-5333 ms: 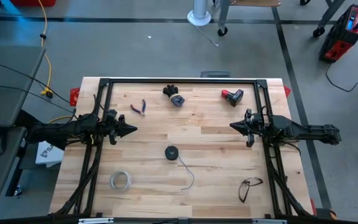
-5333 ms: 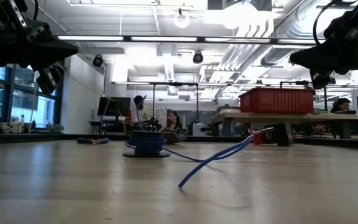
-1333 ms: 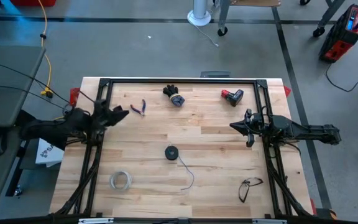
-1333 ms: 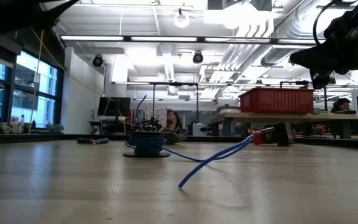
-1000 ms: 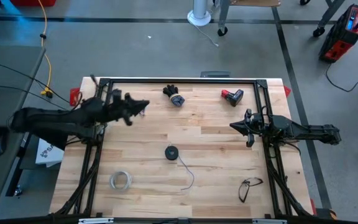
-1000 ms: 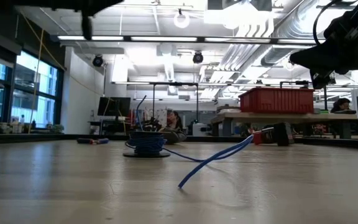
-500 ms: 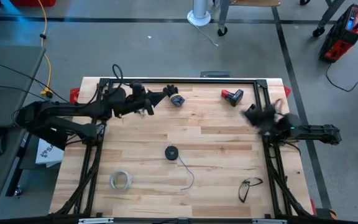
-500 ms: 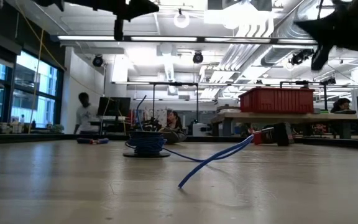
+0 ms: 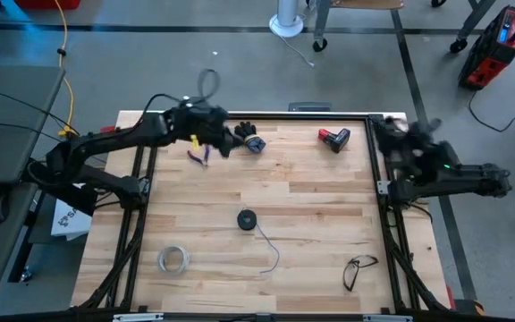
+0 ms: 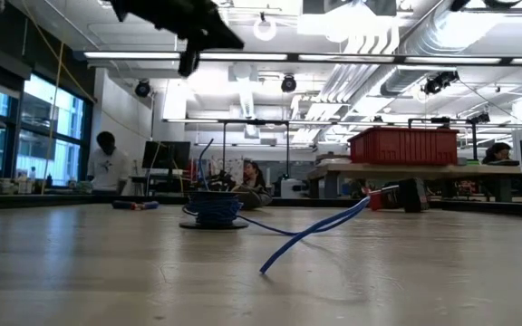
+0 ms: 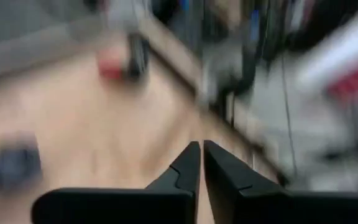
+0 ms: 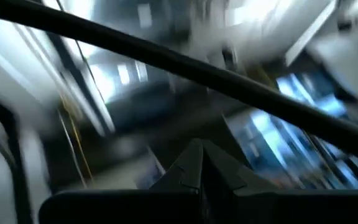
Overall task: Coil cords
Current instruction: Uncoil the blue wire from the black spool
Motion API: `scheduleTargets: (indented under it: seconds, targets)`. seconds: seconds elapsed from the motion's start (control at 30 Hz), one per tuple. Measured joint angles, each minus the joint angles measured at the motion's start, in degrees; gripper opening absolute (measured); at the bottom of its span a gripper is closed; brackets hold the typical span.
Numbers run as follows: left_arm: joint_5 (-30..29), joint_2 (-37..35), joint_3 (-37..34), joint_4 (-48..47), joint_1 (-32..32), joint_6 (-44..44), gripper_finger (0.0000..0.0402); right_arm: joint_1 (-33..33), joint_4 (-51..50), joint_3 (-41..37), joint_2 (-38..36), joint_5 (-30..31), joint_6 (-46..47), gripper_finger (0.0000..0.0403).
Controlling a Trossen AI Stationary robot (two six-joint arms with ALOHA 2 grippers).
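Note:
The cord is a thin bluish wire running off a small dark spool that stands on its flat base mid-table; the low view shows the spool and the wire's free end lying on the wood. My left gripper hovers shut over the far left of the table, well away from the spool; the left wrist view shows it with nothing between its fingers. My right gripper is raised at the right edge, tipped up at the ceiling, shut and holding nothing.
A black-and-grey object lies just beyond my left gripper. Small pliers lie under the left arm. A red-and-black battery sits far right, a whitish tape ring near left, eyeglasses near right.
My left gripper has swung from the table's left side toward the far edge and right, tipping downward, and now hangs beside the black-and-grey object. My right gripper has risen and tipped upward, drawing back toward the right edge. The spool and wire have stayed put.

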Motion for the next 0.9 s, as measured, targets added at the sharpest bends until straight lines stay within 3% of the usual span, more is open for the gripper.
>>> scheduleTargets:
  seconds: [0.17,0.27,0.4,0.53,0.73,0.9]
  targets:
    - [5.4,2.95,1.09,-20.08,-0.27,10.27,0.0079,0.0,-21.47,13.18,11.92,9.26,-2.51,0.0]
    - [6.44,2.77,-3.81,-21.37,-2.94,11.46,0.0114,-0.26,-37.35,21.35,15.88,13.97,-0.02,0.0]
    - [11.49,3.3,-16.29,-5.5,-6.47,0.74,0.0152,-1.46,-56.92,30.85,19.06,14.67,7.35,0.0004]
    - [15.43,4.18,-27.1,13.65,-7.16,-15.91,0.0175,-1.53,-70.36,37.74,20.24,14.57,13.93,0.0021]
    - [11.63,5.91,-35.94,27.31,-10.58,-31.29,0.0186,-1.56,-76.48,39.47,20.06,14.47,19.24,0.0064]
    - [10.91,10.7,-36.1,32.52,-14.76,-37.32,0.0187,-1.51,-79.24,39.47,20.54,12.95,22.46,0.0101]
